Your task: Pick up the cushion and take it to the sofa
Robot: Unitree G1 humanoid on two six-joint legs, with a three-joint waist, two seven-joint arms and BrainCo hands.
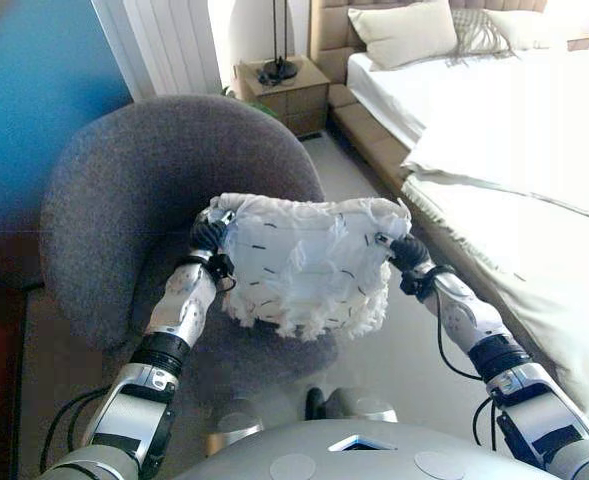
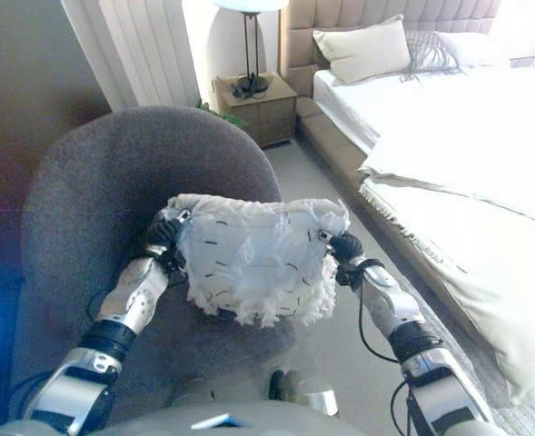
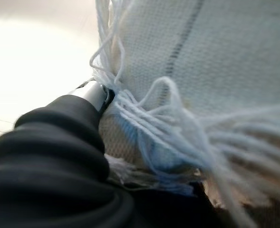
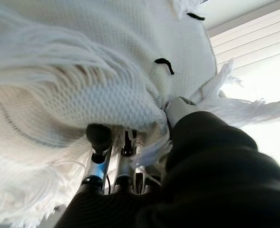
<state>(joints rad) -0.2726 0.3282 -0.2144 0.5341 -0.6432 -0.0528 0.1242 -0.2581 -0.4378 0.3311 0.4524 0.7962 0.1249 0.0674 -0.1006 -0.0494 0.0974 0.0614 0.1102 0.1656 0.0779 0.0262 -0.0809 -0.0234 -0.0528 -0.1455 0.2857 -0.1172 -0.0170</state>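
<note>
The left hand [image 1: 210, 236] grips the left edge of the white fringed cushion [image 1: 304, 262]. The cushion is held above the grey armchair [image 1: 144, 170]. The right hand [image 1: 406, 250] has fingers curled on the cushion's right edge.

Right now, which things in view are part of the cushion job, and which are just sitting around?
In the job:
white fringed cushion
left hand
right hand
grey armchair

Just around:
bed
pillows
nightstand
lamp
</note>
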